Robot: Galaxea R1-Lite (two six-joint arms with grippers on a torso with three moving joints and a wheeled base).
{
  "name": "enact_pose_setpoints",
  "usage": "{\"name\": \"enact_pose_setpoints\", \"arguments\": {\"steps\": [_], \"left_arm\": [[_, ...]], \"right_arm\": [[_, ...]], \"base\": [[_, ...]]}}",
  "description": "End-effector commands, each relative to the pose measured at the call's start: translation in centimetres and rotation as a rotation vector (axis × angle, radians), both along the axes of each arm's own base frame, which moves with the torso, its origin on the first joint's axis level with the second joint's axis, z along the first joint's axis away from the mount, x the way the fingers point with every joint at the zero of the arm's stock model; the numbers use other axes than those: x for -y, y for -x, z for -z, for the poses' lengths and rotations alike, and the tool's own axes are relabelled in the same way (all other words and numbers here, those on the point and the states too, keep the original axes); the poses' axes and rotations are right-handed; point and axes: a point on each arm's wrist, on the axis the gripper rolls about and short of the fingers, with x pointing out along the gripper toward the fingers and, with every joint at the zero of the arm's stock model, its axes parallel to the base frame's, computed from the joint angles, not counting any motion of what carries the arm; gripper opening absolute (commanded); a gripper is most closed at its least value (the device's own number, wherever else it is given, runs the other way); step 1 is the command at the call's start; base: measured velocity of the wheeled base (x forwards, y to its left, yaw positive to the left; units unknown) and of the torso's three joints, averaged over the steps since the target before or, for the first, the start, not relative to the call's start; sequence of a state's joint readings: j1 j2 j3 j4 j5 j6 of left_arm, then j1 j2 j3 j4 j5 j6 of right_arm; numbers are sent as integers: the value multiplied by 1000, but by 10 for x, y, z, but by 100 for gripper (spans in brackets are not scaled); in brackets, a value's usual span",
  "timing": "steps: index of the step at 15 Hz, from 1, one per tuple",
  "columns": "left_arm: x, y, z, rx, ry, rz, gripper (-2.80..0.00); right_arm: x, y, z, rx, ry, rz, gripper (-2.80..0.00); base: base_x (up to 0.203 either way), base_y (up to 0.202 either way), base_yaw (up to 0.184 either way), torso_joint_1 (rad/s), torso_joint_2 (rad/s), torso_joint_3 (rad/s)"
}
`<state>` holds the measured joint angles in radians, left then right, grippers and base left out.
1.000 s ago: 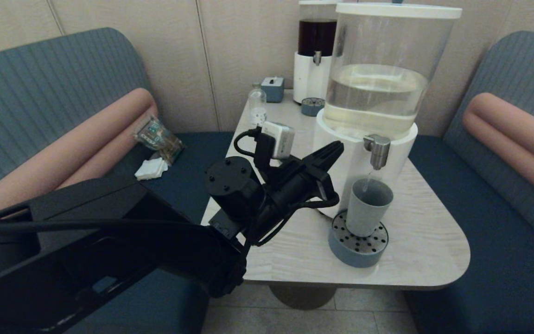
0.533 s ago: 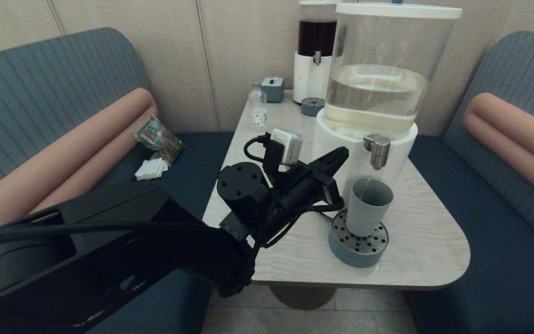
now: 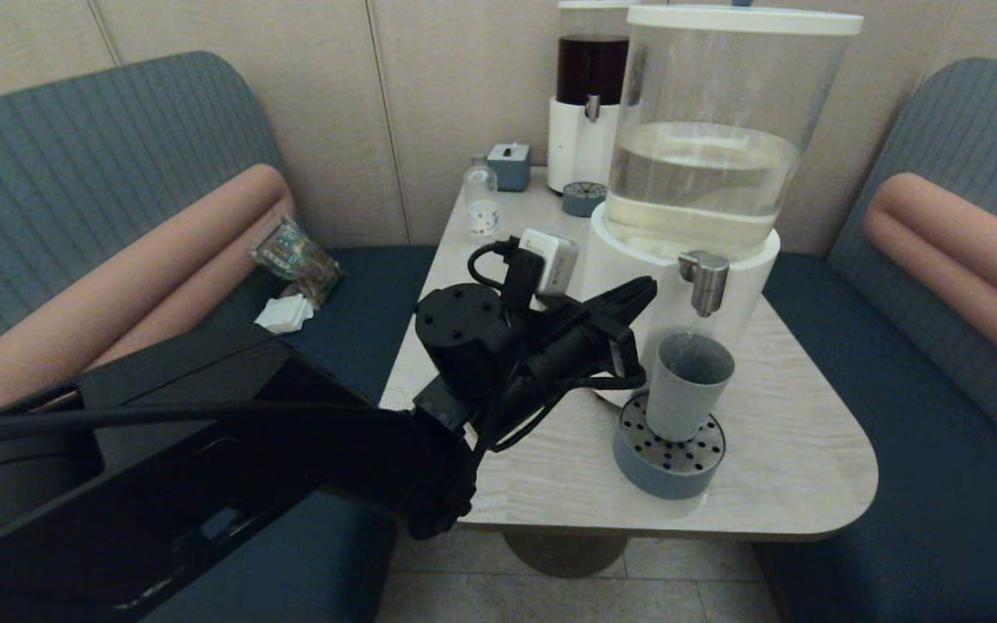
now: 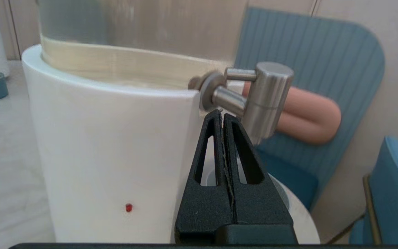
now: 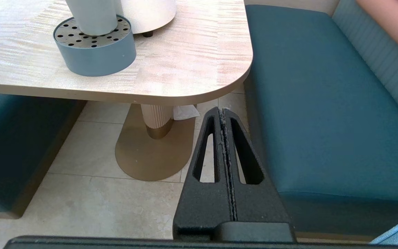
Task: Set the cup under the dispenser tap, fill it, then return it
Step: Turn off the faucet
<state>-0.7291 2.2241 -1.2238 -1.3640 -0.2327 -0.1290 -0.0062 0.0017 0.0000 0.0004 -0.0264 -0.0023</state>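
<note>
Booth table (image 3: 775, 467), cup (image 3: 687, 385) upright on the drip tray (image 3: 670, 463), right under the tap (image 3: 706, 281).
Left gripper (image 3: 644, 290) is at the dispenser (image 3: 637, 285), fingers pressed together on nothing, tips just beside the tap's stem, possibly touching, hard to call. Right gripper (image 5: 224, 110), also closed and empty, hangs off the table's corner, above the floor.

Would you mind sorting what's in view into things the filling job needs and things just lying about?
Job:
cup on the drip tray
tap
left gripper, fingers shut, beside the tap

Lying about:
small bottle
red-liquid dispenser
snack packet
right gripper, parked off the table's corner
</note>
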Motion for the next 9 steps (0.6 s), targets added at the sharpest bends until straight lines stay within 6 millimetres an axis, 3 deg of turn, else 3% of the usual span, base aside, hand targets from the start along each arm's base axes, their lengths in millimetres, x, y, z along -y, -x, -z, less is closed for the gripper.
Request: {"name": "enact_pose_setpoints", "arguments": {"steps": [1,9], "left_arm": [[-1,1,-18,45,14,5,-280],[4,-4,-24,53,7,9,-280]], "right_arm": [[0,0,1,-4,1,0,-280],[0,0,0,-3,1,0,-280]], "base": [[0,0,0,0,0,0],[0,0,0,0,0,0]]}}
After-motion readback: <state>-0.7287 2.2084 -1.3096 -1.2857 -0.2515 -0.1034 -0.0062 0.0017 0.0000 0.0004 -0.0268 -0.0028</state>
